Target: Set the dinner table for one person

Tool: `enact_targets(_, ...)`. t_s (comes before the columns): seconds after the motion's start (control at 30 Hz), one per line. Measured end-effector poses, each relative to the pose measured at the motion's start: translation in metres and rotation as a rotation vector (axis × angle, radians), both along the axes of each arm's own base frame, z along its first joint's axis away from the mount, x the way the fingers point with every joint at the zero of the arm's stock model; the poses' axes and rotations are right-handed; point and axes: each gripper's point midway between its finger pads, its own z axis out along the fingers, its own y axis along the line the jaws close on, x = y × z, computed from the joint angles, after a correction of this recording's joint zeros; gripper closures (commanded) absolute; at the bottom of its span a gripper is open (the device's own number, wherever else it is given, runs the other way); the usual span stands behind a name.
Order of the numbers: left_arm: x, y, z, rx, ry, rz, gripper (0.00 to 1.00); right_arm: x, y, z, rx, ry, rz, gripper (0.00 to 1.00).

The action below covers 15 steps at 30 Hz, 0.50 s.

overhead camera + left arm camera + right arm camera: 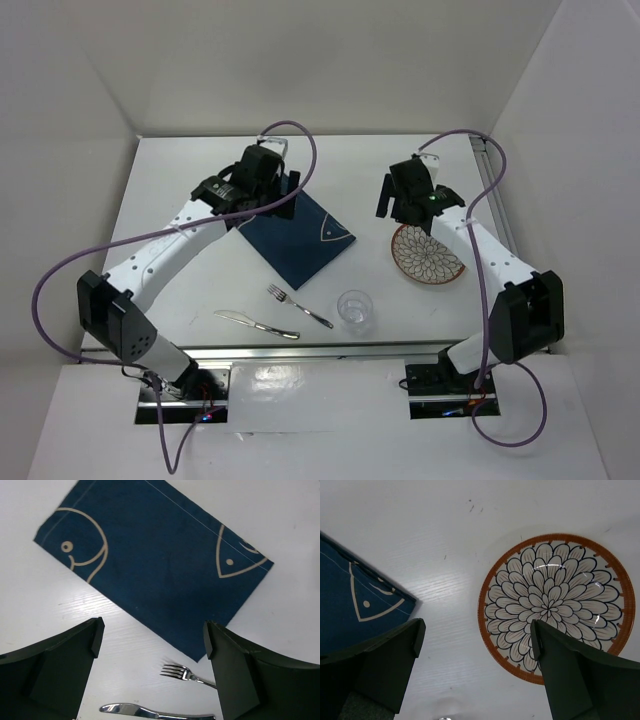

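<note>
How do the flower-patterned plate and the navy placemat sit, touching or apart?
Apart. The right wrist view shows bare dinner table between the navy placemat corner and the plate orange rim.

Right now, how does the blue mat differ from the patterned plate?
The placemat is a navy cloth rectangle, set askew; the plate is round with an orange-brown rim. The placemat carries pale fish outlines near its ends; the plate is covered in a dark-lined flower pattern. The placemat lies mid-table; the plate lies to its right. Both lie flat on the white dinner table, with nothing on them.
</note>
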Motion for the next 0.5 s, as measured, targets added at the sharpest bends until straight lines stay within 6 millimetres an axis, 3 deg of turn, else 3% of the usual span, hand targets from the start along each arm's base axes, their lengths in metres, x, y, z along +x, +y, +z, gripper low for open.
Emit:
enact_targets(0.23,0.016,-0.048,-0.019,-0.029,0.062,-0.100,0.01,-0.008,0.007,-0.015,0.031,0.064,0.019,0.00)
enact_targets(0.43,0.023,-0.086,-0.045,-0.004,0.120,-0.172,0.18,-0.023,0.009,-0.029,0.059,0.107,0.031,0.00)
enact_targets(0.5,0.029,-0.099,-0.052,-0.002,0.131,-0.192,0.18,-0.032,0.008,-0.031,0.068,0.113,0.035,0.00)
